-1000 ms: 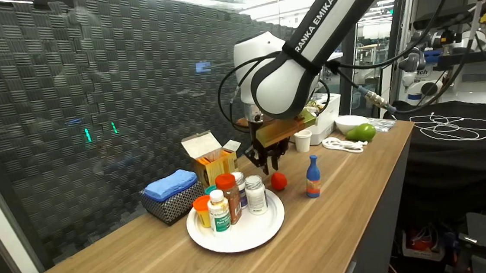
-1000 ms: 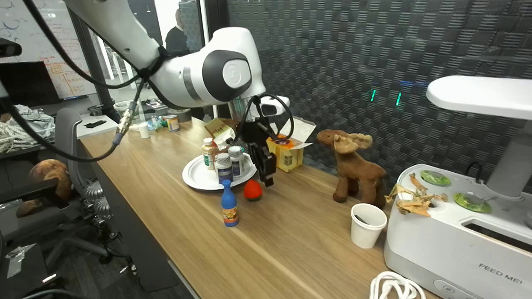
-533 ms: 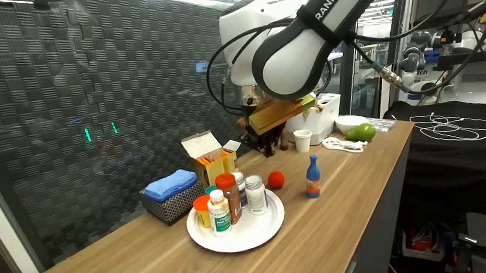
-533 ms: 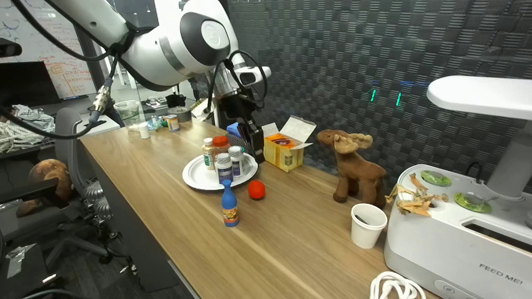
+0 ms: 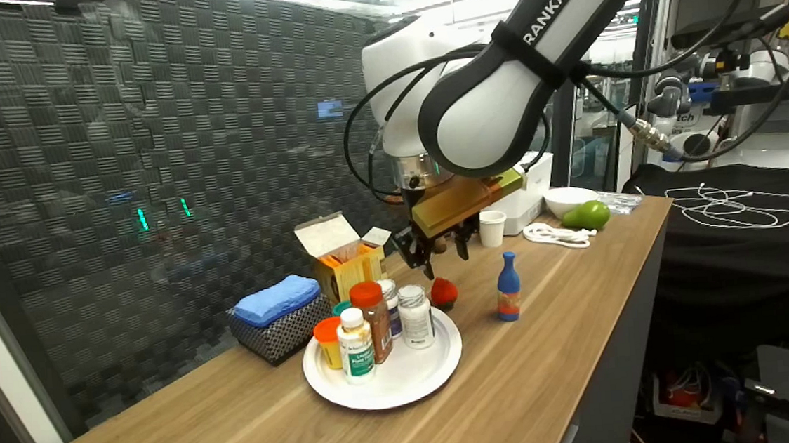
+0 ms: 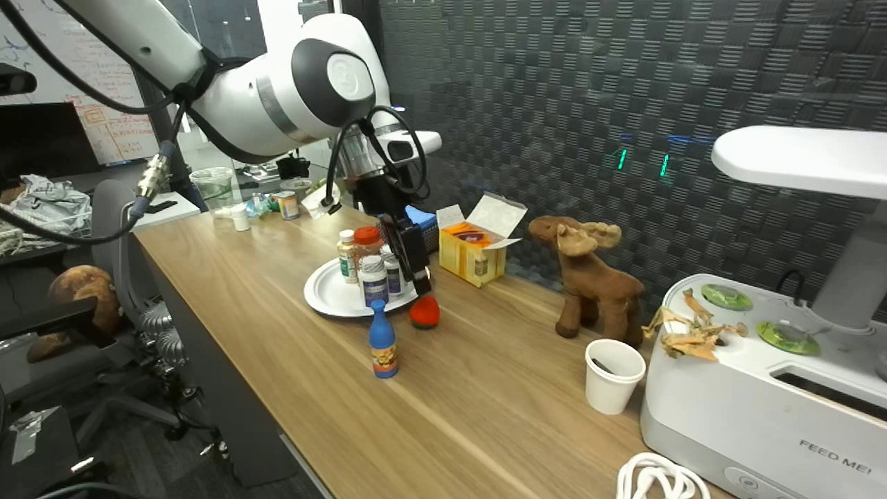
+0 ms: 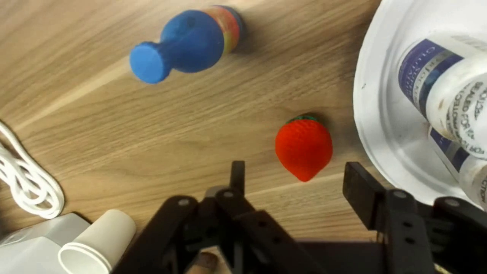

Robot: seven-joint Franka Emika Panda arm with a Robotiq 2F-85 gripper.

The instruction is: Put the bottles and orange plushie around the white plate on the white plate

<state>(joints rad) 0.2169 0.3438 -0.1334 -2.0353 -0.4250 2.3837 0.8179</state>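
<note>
White round flat plate [image 5: 414,383]: upright on it, white bottle with green label and white cap [image 5: 358,354], brownish-orange bottle with red cap [image 5: 381,334], two white bottles with purple labels [image 5: 417,324] [image 5: 393,314], close together. Just beside plate, apart: small rounded red-orange plushie with green end [image 7: 303,148]. Farther off plate: upright blue narrow-necked bottle [image 5: 508,288].

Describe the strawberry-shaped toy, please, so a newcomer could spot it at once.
Find the round white plate on the wooden table. Just off its rim lies the strawberry-shaped toy. Unlike the upright bottles nearby, it is rounded and red, with a green end.
</note>
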